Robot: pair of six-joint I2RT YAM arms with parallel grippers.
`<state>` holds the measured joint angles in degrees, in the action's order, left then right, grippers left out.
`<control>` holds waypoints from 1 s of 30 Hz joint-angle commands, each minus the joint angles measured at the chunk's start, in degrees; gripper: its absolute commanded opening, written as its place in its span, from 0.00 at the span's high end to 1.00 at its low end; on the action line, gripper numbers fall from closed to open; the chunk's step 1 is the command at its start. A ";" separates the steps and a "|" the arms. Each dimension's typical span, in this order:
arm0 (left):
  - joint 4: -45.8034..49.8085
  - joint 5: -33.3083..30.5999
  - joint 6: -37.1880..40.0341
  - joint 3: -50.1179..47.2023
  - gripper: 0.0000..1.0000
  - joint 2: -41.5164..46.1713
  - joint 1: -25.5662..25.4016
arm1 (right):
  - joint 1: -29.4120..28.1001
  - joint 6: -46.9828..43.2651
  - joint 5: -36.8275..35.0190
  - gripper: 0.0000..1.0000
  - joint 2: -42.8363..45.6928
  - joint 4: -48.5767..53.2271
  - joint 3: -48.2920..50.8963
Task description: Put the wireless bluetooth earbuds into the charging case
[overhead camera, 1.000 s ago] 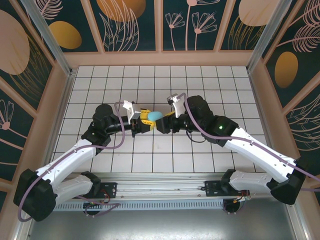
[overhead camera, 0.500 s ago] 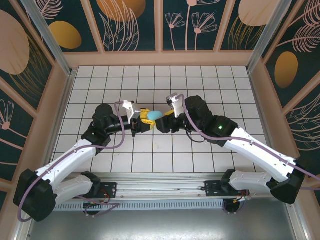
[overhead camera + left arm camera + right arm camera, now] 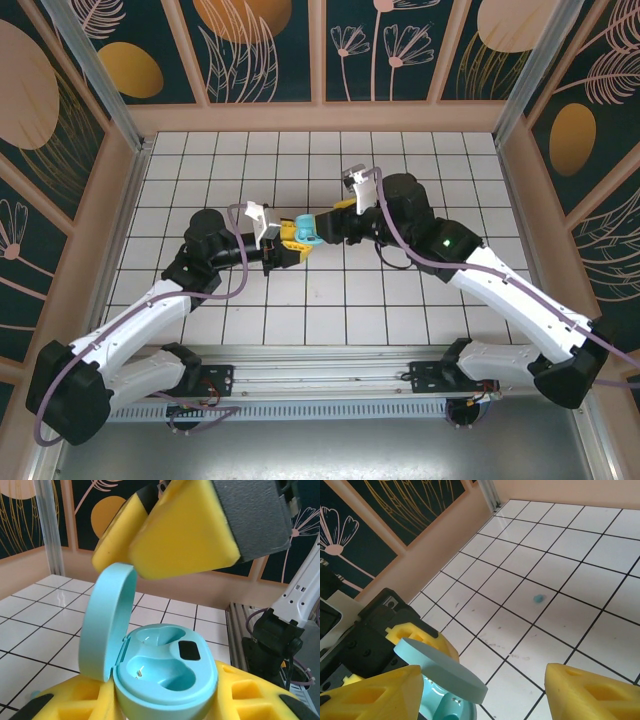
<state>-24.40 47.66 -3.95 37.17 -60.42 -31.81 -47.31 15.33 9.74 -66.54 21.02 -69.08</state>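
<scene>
While the left fingers (image 3: pixel 290 238) clamp the open blue case (image 3: pixel 165 675), lid up, the right fingers (image 3: pixel 337 220) stand apart beside it; one earbud (image 3: pixel 538 598) lies on the tiled surface (image 3: pixel 580 555).

The left gripper (image 3: pixel 165 711) clamps the open charging case (image 3: pixel 202 692), its lid (image 3: pixel 102 625) standing at nine o'clock; both wells (image 3: pixel 162 672) seem empty.

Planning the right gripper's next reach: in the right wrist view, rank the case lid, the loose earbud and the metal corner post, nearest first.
1. Case lid, beside the right gripper, at the picture's bottom.
2. Earbud, on a tile mid-floor.
3. Metal corner post, top, at the far wall.
</scene>
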 commanded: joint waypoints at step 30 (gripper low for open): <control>-4.23 -1.30 -1.68 -0.32 0.76 0.66 -0.43 | 2.98 -0.01 12.63 0.36 3.96 1.71 2.92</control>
<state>-26.76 46.04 -4.64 36.64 -60.34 -31.92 -44.03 18.06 20.64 -64.12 21.45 -67.33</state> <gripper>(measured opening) 0.328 0.639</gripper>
